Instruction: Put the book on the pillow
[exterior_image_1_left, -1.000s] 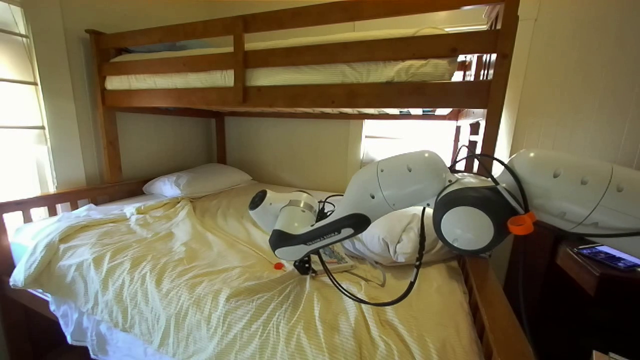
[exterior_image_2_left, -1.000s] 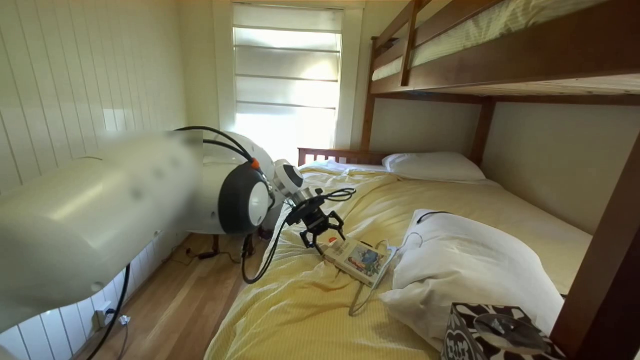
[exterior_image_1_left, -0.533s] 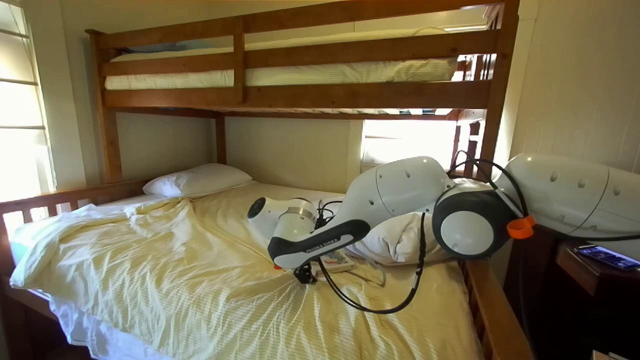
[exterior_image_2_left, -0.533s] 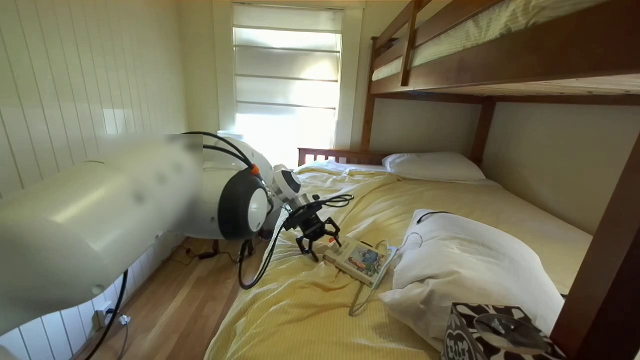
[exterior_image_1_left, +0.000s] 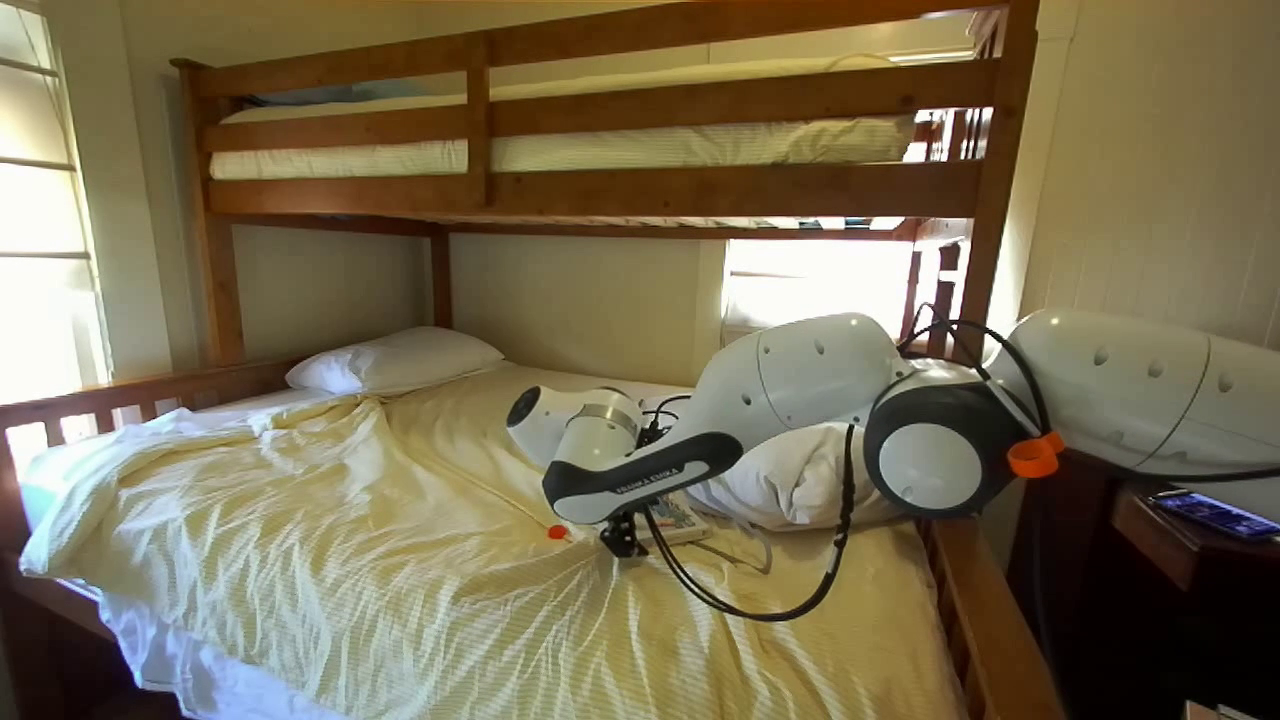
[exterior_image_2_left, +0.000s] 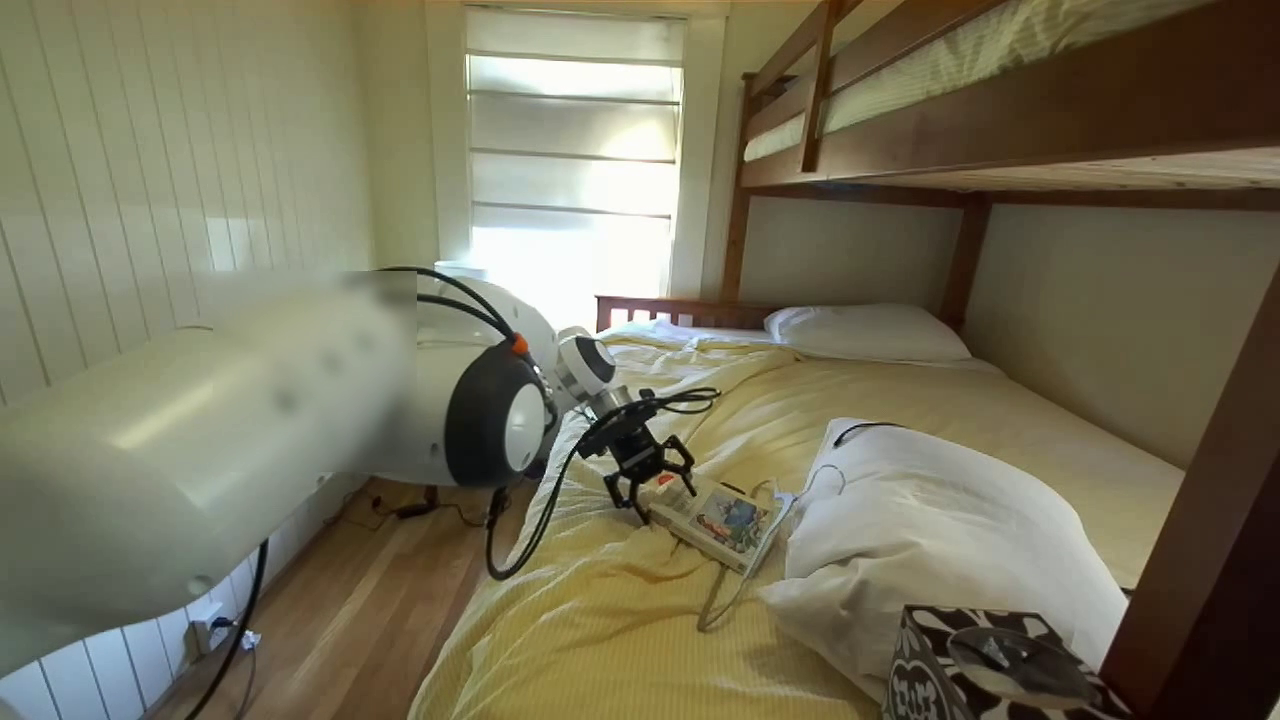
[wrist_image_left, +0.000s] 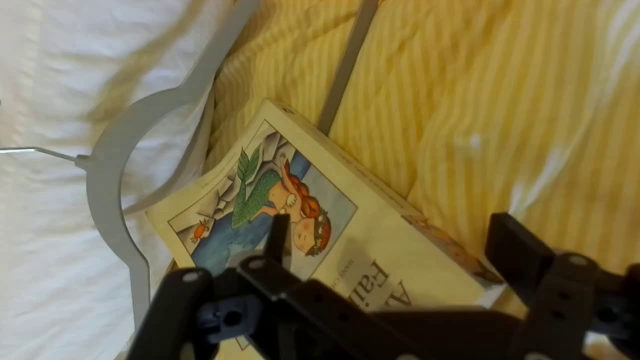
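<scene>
A: Gripper (exterior_image_2_left: 667, 506) state?

B: Tilted, pointing down. Fingers (wrist_image_left: 517, 252) spread wide, nothing held. They straddle one corner of the book (exterior_image_2_left: 725, 525) in the wrist view: one over the front, one just past the spine. Can't tell if either touches.

A: And the book?

B: Flat on the yellow striped bedspread (exterior_image_1_left: 400, 590), picture side up (mermaid, red hair, green tail; title partly hidden by the gripper). Small red-orange thing (exterior_image_1_left: 557, 532) near its end, too small to identify.

A: What's between book and pillow (exterior_image_2_left: 930, 520)?

B: Grey hanger-like frame (wrist_image_left: 103, 185). Thin metal hook lies over the pillow. One straight bar reaches the book's edge and drops out of sight there.

A: Pillow itself?

B: Big, white, rumpled, just beside the book. Can't tell whether the two touch, but the book isn't on top of it. In an exterior view the arm (exterior_image_1_left: 815, 370) blocks part of it.

A: Further out?

B: Black-and-white patterned box (exterior_image_2_left: 925, 685) in front of the pillow in an exterior view, well apart from the book. Then a flatter white pillow (exterior_image_1_left: 395, 362) at the bedspread's far end (both exterior views). Wooden upper bunk (exterior_image_1_left: 735, 190) overhead. Blind-covered window (exterior_image_2_left: 575, 130) at the back.
</scene>
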